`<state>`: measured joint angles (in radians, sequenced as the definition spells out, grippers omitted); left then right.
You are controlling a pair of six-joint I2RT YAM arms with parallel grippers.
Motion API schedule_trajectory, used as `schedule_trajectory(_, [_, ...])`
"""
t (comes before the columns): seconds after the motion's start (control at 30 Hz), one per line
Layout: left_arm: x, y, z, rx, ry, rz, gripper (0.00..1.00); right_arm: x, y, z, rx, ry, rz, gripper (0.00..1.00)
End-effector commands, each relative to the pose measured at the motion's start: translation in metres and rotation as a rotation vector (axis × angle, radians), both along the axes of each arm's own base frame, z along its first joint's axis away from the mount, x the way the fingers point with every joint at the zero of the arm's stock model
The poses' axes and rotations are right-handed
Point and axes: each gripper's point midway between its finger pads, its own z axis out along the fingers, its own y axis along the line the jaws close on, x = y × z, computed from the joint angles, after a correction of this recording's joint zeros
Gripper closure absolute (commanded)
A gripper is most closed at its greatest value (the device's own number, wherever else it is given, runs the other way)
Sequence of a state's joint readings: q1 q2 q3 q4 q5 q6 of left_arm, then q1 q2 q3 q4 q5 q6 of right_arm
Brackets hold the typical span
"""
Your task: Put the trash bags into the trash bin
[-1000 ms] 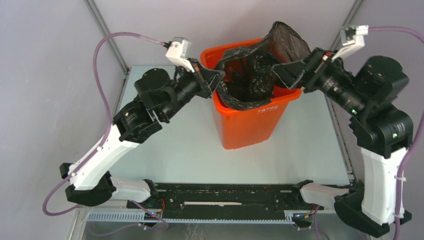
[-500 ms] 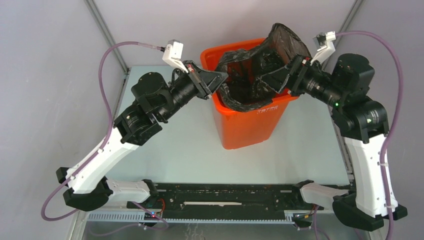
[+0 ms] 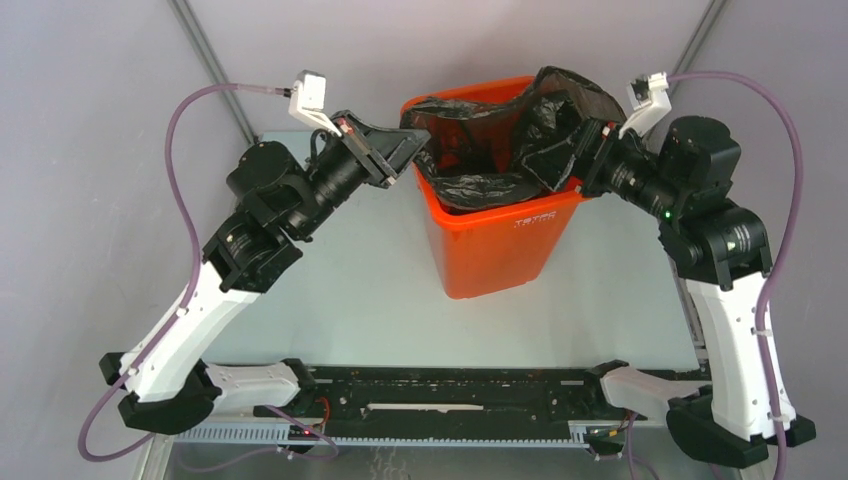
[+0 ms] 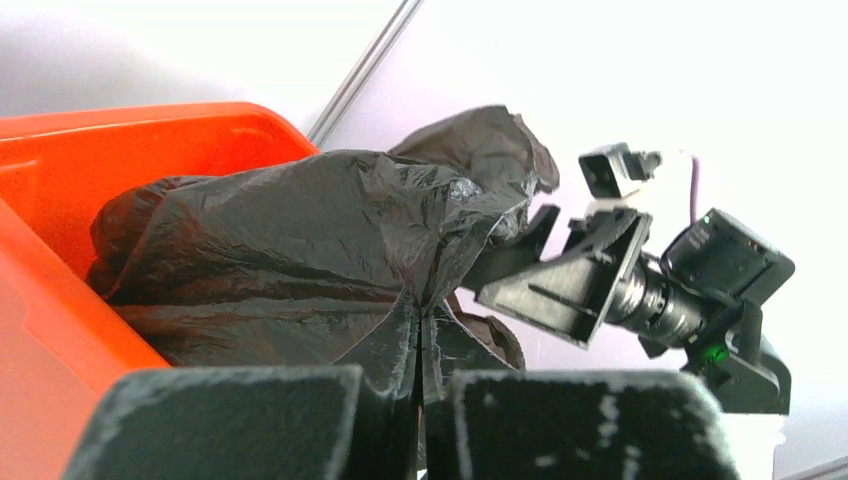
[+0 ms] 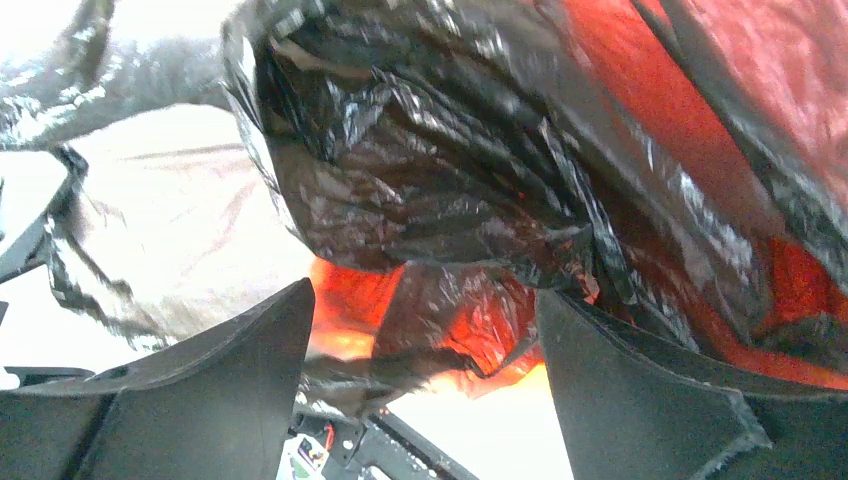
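The pale table (image 3: 380,290) carries the trash bin (image 3: 495,250), a bright orange tub standing upright near the far edge, between the two arms. The trash bags (image 3: 470,185) sit mostly inside it as one black, crinkled mass; how many sheets make it up I cannot tell. The lower folds lie below the rim along the near side, but a puffed hump rises above the far right corner, and a stretched flap crosses the left rim towards the left arm.

The right gripper (image 5: 425,380) hovers at the right rim with its jaws spread wide; glossy plastic hangs just above and between them, but neither finger presses on it as far as the wrist view shows. The left gripper (image 4: 420,400) is outside the left rim, clamped tight on a pinch of the film, which fans out from the closed fingers back into the tub.

By my judgement the job is well along: the bulk is in. What is left is to sink the hump, feed the held flap over the rim and let go
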<state>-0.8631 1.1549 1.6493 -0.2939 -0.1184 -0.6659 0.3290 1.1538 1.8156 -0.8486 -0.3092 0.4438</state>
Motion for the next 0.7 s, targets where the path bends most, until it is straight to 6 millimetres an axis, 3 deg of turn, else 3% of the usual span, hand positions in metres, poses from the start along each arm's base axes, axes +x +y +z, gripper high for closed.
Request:
schedule_trajectory(0.0, [-0.001,0.010,0.010,-0.047,-0.009,-0.012,1.00,-0.014,-0.005,0.010,0.053,-0.051,0.009,0.10])
schedule_trajectory(0.13, [0.001,0.015,0.010,-0.056,-0.001,-0.013,1.00,-0.022,-0.019,0.022,0.045,-0.071,-0.019,0.09])
schedule_trajectory(0.3, [0.003,0.017,0.006,-0.047,0.011,-0.019,1.00,-0.035,-0.026,0.012,0.127,-0.015,-0.009,0.09])
schedule_trajectory(0.47, [0.003,0.014,0.004,-0.044,0.021,-0.040,1.00,-0.018,-0.019,0.010,0.214,0.010,0.024,0.12])
schedule_trajectory(0.57, [0.004,0.014,0.001,-0.042,0.027,-0.044,1.00,-0.006,-0.015,0.010,0.221,0.036,0.043,0.23])
schedule_trajectory(0.67, [0.010,0.020,-0.004,-0.050,0.050,-0.018,1.00,-0.009,-0.012,0.007,0.223,0.067,0.062,0.47])
